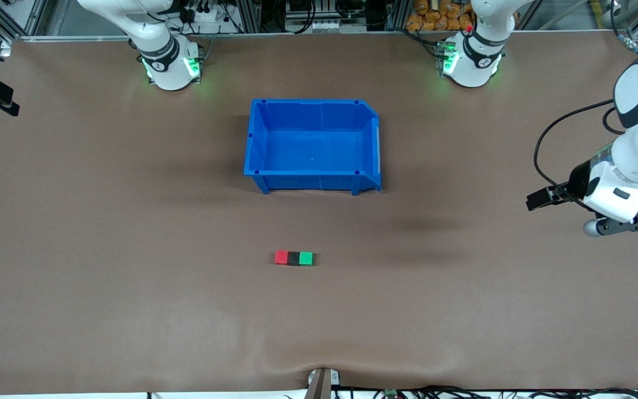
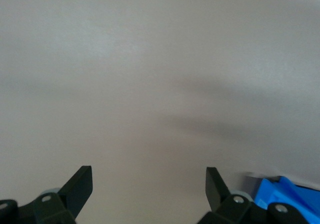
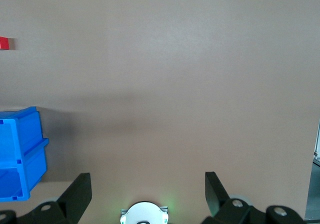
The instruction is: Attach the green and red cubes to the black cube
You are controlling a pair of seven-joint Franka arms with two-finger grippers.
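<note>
The red cube [image 1: 281, 257], the black cube [image 1: 294, 258] and the green cube [image 1: 305, 258] lie touching in one row on the table, black in the middle, nearer to the front camera than the blue bin [image 1: 313, 145]. My left gripper [image 2: 149, 176] is open and empty, up over bare table at the left arm's end; the left arm [image 1: 629, 166] shows there in the front view. My right gripper [image 3: 148, 181] is open and empty, held high over its own base [image 3: 144, 214], at the left edge of the front view. The red cube [image 3: 4, 43] shows at the edge of the right wrist view.
The blue bin stands empty between the cubes and the robots' bases; parts of it show in the left wrist view [image 2: 285, 191] and in the right wrist view [image 3: 17, 154]. The brown table mat [image 1: 130, 249] is bare around the cubes.
</note>
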